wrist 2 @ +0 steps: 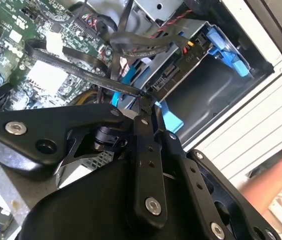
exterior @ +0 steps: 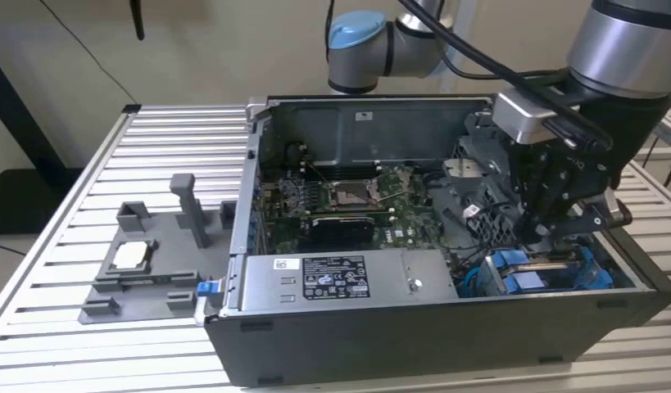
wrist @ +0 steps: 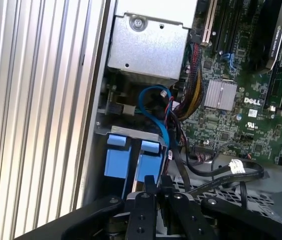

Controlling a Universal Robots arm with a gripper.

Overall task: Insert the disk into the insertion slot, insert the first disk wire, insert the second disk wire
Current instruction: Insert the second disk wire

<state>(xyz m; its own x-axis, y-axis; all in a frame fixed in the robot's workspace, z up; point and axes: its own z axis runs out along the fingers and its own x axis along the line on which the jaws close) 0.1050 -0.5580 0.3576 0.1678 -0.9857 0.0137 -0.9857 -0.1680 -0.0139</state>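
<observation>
1. Jaws look closed, fingers pressed together, pinching a thin dark cable end; can't make out the connector itself. Exterior view: gripper point(exterior: 556, 233) is down inside the computer case point(exterior: 423, 344), at the corner toward the exterior view's right, just above the blue carrier tabs of the disk point(exterior: 537, 274). Tight there: case wall and rim close on two sides, black cables point(exterior: 482, 209) just beside the fingers.
2. Same view: disk sits in the insertion slot point(exterior: 609, 274), blue frame ends showing; drive body mostly hidden by the gripper. Power supply box point(exterior: 335, 278) lies along the near case edge. Grey fixture tray point(exterior: 149, 270) stands outside the case, well apart, on the slatted table point(exterior: 51, 246).
3. Second wrist view: gripper point(wrist 2: 144, 102) tip holds a flat black cable point(wrist 2: 81, 70) just above the blue frame. Insertion slot point(wrist 2: 205, 95) opens beyond the tip; its depth is dark, contents hard to read. Motherboard point(wrist 2: 46, 75) behind. Blurred hand point(wrist 2: 275, 175) at the frame edge, outside the case.
4. First wrist view: gripper point(wrist: 155, 182) sits right at the disk point(wrist: 131, 160), two blue tabs just ahead of the tips. Blue wire point(wrist: 153, 107) loops over the metal cage point(wrist: 150, 50). Case wall close beside; table slats beyond.
</observation>
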